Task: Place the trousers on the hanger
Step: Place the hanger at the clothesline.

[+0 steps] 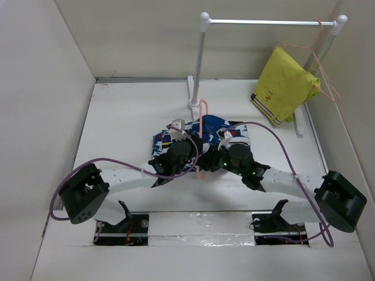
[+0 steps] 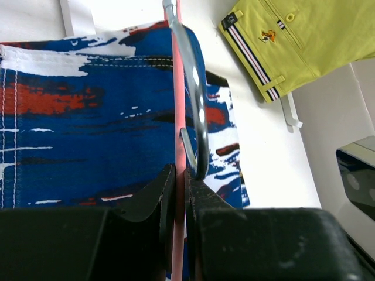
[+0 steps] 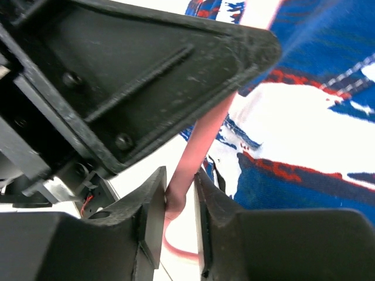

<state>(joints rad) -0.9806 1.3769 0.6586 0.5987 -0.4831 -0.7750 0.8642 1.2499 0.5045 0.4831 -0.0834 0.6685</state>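
Note:
The blue patterned trousers [image 1: 225, 130] lie folded flat on the white table, mid-field. The pink hanger [image 1: 203, 111] stands on edge across them, running from the rack's foot toward me. My left gripper [image 1: 190, 153] is shut on the hanger's pink wire [image 2: 178, 88], just beside its metal hook [image 2: 198, 117], over the trousers [image 2: 88, 117]. My right gripper [image 1: 210, 159] is shut on the pink wire [image 3: 205, 140] at a bent corner, close under the left gripper's body [image 3: 117, 76]. The trousers [image 3: 316, 146] lie beyond it. Both fingertip pairs, left [image 2: 180, 172] and right [image 3: 180, 175], pinch the wire.
A white clothes rack [image 1: 269, 22] stands at the back right. A yellow garment [image 1: 285, 85] hangs from it on another pink hanger [image 1: 329, 88], and also shows in the left wrist view [image 2: 304, 41]. Walls close in the left, right and back sides.

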